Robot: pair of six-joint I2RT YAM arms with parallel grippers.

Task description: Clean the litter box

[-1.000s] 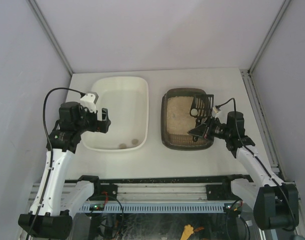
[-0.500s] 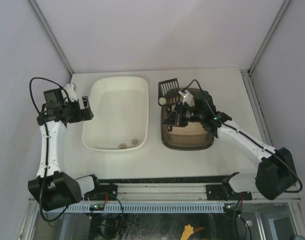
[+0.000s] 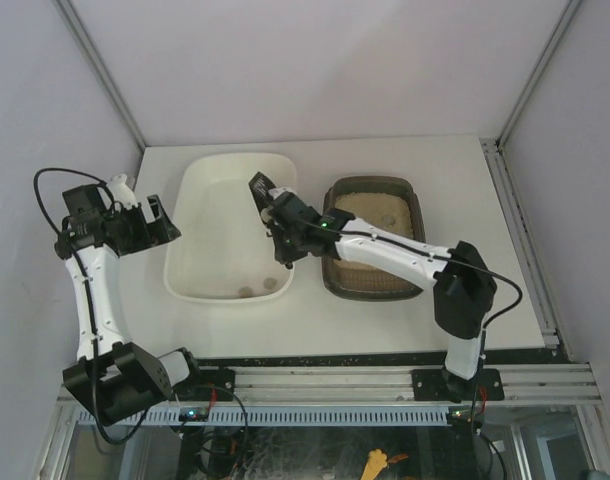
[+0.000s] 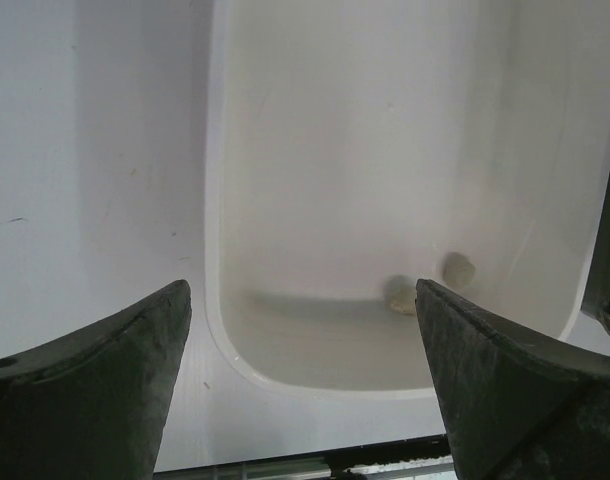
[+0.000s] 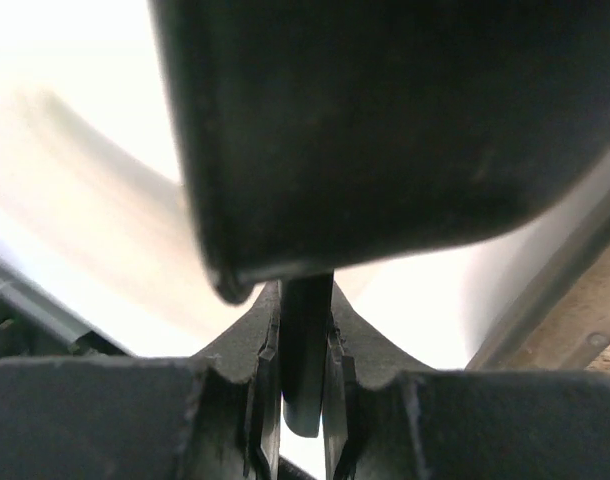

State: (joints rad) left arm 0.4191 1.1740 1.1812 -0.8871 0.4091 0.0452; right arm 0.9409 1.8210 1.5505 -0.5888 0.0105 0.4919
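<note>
Pale grey panels wall in a white counter [image 3: 445, 170] on three sides, and a black rail [image 3: 315, 358] runs along its near edge. Left of centre sits a large cream-white rectangular plastic tub [image 3: 235, 158] with two small brownish clumps [image 4: 400, 293] at its near end. Just beside it, toward the right edge, lies the litter box [image 3: 375, 291], a small dark grey-brown translucent plastic tray with rounded corners, holding beige sandy litter [image 3: 380, 208]. The right arm stretches across the box's left half and hides part of its left wall. The right hand [image 3: 281, 212] hangs over the tub's right rim, clamped tight on the handle of a black plastic scoop [image 3: 259, 186], whose blade blocks about a third of the right wrist view. The left hand [image 3: 157, 222] hovers near the counter's left edge, outside the tub's left wall, spread wide and holding nothing.
</note>
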